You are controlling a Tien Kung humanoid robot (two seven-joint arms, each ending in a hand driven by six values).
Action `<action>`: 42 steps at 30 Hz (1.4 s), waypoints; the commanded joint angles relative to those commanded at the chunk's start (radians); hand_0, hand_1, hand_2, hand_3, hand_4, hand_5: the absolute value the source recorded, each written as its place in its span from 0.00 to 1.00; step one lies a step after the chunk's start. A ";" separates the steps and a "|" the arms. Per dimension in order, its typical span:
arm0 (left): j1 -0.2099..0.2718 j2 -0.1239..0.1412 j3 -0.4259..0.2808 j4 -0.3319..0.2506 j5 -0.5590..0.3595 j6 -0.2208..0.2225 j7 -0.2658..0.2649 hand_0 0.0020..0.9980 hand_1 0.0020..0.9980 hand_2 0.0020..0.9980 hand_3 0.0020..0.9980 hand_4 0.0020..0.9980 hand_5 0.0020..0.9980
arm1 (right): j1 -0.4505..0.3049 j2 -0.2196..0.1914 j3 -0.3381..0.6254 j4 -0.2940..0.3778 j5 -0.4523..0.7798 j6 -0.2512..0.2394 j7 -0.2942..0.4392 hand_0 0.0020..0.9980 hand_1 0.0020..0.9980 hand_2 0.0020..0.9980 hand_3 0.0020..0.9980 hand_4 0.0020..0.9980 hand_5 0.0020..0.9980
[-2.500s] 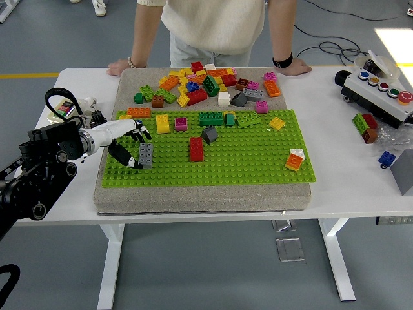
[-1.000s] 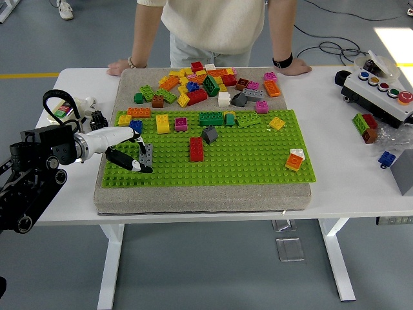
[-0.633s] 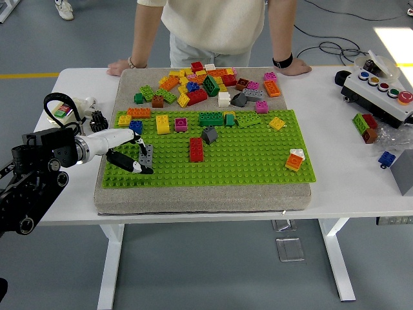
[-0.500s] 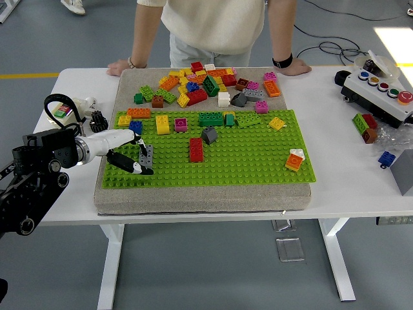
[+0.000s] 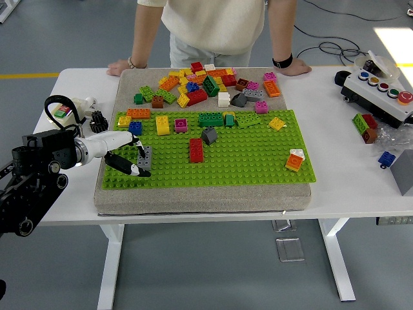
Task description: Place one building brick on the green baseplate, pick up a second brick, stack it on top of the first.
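Your left hand (image 5: 129, 157) was closed around the grey brick (image 5: 145, 157), fingers and thumb pinching it at the left end of the green baseplate (image 5: 245, 158), while the person's hands rested on the bench (image 5: 348, 168)

The left hand (image 5: 129, 157) is drawing back leftward and shifting the grey brick (image 5: 144, 157) slightly, fingers closing around it

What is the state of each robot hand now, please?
Left hand: closed on the grey brick, at the left part of the green baseplate.
Right hand: not in view.
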 joint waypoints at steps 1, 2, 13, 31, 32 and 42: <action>0.000 0.000 -0.002 0.000 0.001 0.000 -0.001 1.00 0.88 0.87 0.62 1.00 0.53 | 0.000 0.000 0.000 0.000 0.000 0.000 0.000 0.76 0.69 0.73 0.75 1.00 0.51; -0.001 0.000 -0.002 0.000 0.001 0.000 -0.001 1.00 0.88 0.87 0.62 1.00 0.53 | 0.000 0.000 0.001 0.000 0.000 0.000 0.000 0.76 0.69 0.73 0.75 1.00 0.51; -0.002 0.002 -0.035 -0.044 -0.034 0.004 -0.007 0.99 0.87 0.86 0.62 1.00 0.53 | 0.000 -0.001 0.005 0.000 -0.001 0.000 0.000 0.76 0.69 0.73 0.75 1.00 0.51; -0.009 -0.021 -0.042 -0.110 -0.100 0.059 -0.029 0.92 0.81 0.78 0.79 1.00 0.34 | -0.002 -0.002 0.005 0.000 -0.001 0.001 -0.001 0.76 0.69 0.73 0.75 1.00 0.51; -0.009 -0.028 -0.037 -0.103 -0.106 0.071 -0.034 0.92 0.81 0.78 0.79 1.00 0.34 | -0.001 -0.002 0.005 0.000 -0.001 0.001 -0.001 0.76 0.69 0.73 0.75 1.00 0.51; -0.022 -0.055 -0.019 -0.078 -0.127 0.117 -0.053 0.90 0.79 0.78 0.82 1.00 0.30 | 0.001 -0.002 0.003 0.000 0.001 0.000 -0.001 0.76 0.69 0.73 0.75 1.00 0.51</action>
